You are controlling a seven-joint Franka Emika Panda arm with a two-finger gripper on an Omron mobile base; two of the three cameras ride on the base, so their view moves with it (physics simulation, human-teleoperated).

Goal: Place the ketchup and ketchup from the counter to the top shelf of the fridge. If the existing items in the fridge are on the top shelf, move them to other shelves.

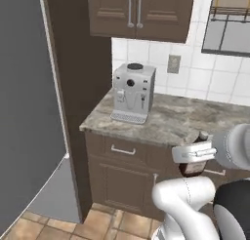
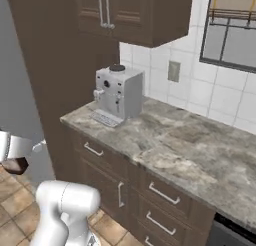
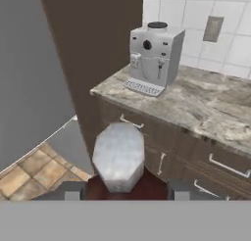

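Currently, fingers [image 3: 122,190] clamped on ketchup [image 3: 119,156] (cap facing camera), near counter [image 3: 206,105], beside fridge [image 3: 29,78].

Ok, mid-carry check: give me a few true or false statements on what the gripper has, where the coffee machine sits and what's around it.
1. The gripper is shut on a ketchup bottle. True.
2. The bottle in the gripper is resting on the counter. False: it is held in the air in front of the drawers, off the counter.
3. A grey coffee machine stands on the counter near its end by the dark brown panel. True.
4. The coffee machine lies tipped on its side. False: it stands upright.
5. A wall outlet is on the tiles behind the counter. True.
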